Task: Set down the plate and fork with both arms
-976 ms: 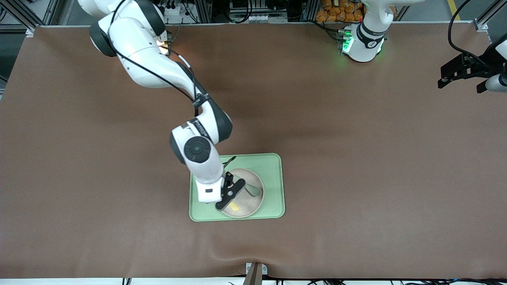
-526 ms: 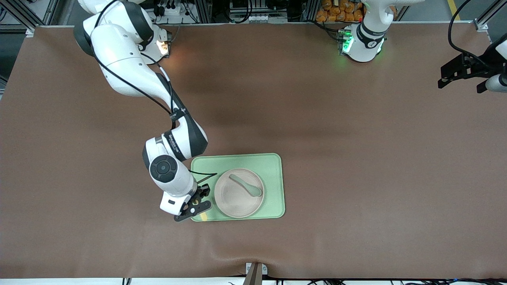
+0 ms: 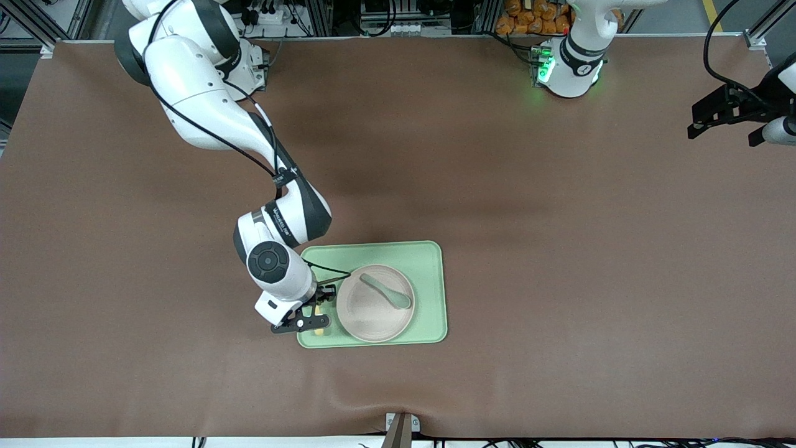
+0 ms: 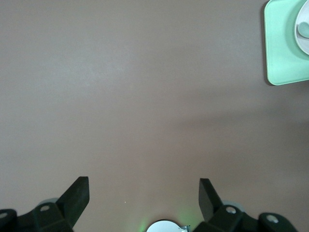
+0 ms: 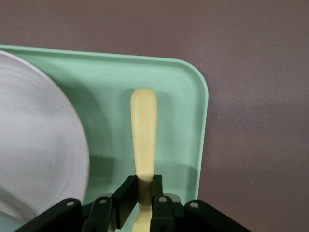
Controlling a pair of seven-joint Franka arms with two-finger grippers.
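The right hand [image 3: 309, 318] is squeezed shut on the yellow fork [image 5: 144, 140] and holds it low over the strip of green tray [image 3: 429, 255] between the tray's edge and the plate [image 3: 373, 314]. The fork's handle sticks out past the fingers, over bare tray, with the plate just beside it. The plate already sits on the tray, and a grey-green spoon [image 3: 387, 291] lies in it. So the step now looks like putting the fork down next to the plate. Next, the hand likely needs to go down a little, lay the fork flat on the tray, open up, and lift away without bumping the plate. The right wrist view shows the grip up close and the fork's rounded end over the tray; the front view shows only a tiny bit of yellow by the hand. The front view shows the spoon and the whole tray, which the right wrist view does not. The left hand [image 4: 143, 193] waits, well away from the tray, at the left arm's end of the tabletop [image 3: 559, 249]. Its fingers are spread wide and hold nothing. Its own camera sees brown tabletop and one far corner of the tray.
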